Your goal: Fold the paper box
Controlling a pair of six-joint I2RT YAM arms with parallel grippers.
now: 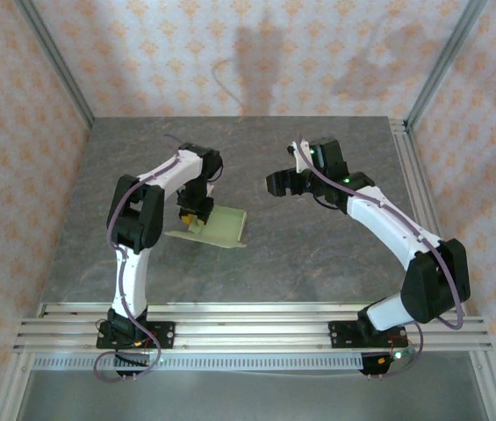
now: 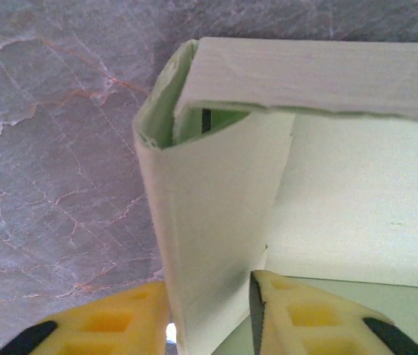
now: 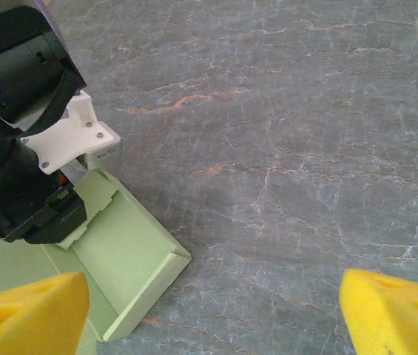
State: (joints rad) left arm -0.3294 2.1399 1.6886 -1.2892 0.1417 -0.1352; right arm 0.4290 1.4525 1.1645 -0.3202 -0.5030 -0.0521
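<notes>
The paper box lies on the worktop directly beneath the left hand, already partly formed. From the right wrist it reads as a shallow pale green tray with a low wall raised along the edge nearest that camera.

In the left wrist view, one flap of the box stands upright between the fingers. It is doubled over on itself, so a narrow hollow shows at its far end. A second panel runs crosswise just beyond the fingertips. The left hand is only partly open. One pad sits against the card, while a sliver of light shows between the other pad and the flap, so the grip looks slack rather than pinching.

The right hand hovers well apart from the box, on the side away from the left arm. Its fingers are spread wide with nothing but bare worktop between them.

The step in hand appears to be setting up an end wall, where the flap is rolled over and needs tucking down inside the tray. The fold looks soft and rounded, not creased, so it could spring back if left alone.

The next move probably calls for the left hand to press the doubled flap flat against the floor of the tray. The right hand would likely need to come in from its side to brace the opposite wall, so that the light card does not slide across the smooth stone.
</notes>
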